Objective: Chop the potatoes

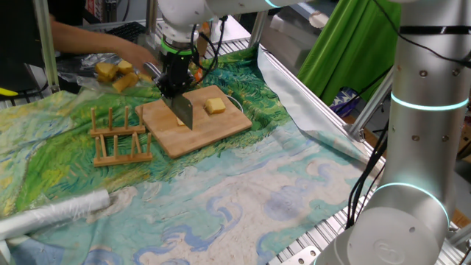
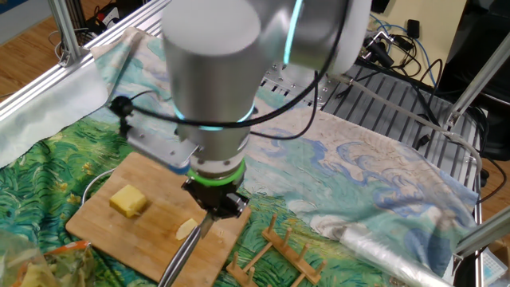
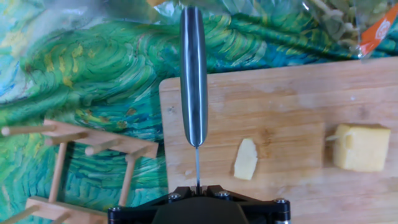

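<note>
A blocky pale-yellow potato chunk (image 1: 215,106) (image 2: 128,201) (image 3: 362,147) lies on the wooden cutting board (image 1: 213,131) (image 3: 280,93). A thin cut slice (image 3: 246,158) (image 2: 186,229) lies apart from it, nearer the knife. My gripper (image 1: 174,79) (image 2: 217,204) (image 3: 197,186) is shut on a knife (image 1: 183,112) (image 3: 193,68) and hangs over the board's left part. In the hand view the knife shows edge-on, left of the slice and well away from the chunk. Whether the blade touches the board does not show.
A wooden peg rack (image 1: 120,136) (image 3: 81,155) stands just left of the board. A plastic bag with more potato pieces (image 1: 118,73) lies behind it, with a person's arm (image 1: 88,40) there. A wrapped roll (image 1: 51,213) lies at the front left; my own arm's column (image 1: 423,132) rises at the right.
</note>
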